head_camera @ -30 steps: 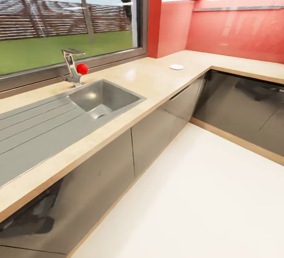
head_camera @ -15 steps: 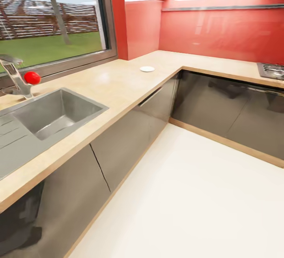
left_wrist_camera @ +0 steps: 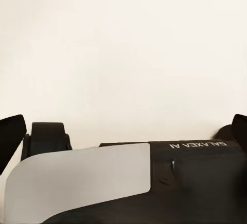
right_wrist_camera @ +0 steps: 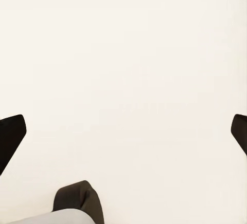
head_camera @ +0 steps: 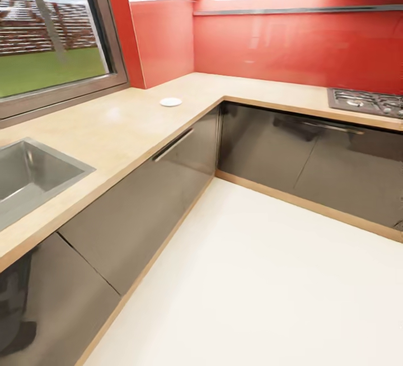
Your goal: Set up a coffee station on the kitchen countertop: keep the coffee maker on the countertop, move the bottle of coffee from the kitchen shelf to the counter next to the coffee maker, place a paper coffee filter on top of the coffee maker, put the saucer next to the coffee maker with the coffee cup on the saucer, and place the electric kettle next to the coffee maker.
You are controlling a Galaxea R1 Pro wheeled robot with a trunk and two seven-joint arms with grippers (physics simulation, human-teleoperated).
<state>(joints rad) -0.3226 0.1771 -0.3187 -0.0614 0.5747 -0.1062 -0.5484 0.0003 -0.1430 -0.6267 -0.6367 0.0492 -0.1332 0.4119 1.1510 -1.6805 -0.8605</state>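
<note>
The saucer (head_camera: pixel 170 101) is a small flat white plate lying on the kitchen countertop (head_camera: pixel 123 125), close to the inner corner of the L-shaped worktop. Nothing rests on it. Coffee maker, bottle of coffee, paper coffee filter, coffee cup and electric kettle are out of view. In the left wrist view my left gripper (left_wrist_camera: pixel 125 131) is open, its dark fingertips (left_wrist_camera: pixel 11 131) far apart over pale floor, above part of my own body. My right gripper (right_wrist_camera: pixel 123 131) is open too, with bare pale floor between its fingertips (right_wrist_camera: pixel 11 134).
A steel sink (head_camera: pixel 28 178) is set into the worktop at the left, below a window. A gas hob (head_camera: pixel 366 101) sits on the right-hand run. Glossy grey cabinet fronts (head_camera: pixel 168 187) line both runs under a red backsplash. White floor (head_camera: pixel 268 276) spreads ahead.
The head camera has swung to the right: the tap with its red knob has left the picture, the sink sits at the left edge, and the gas hob has come into view.
</note>
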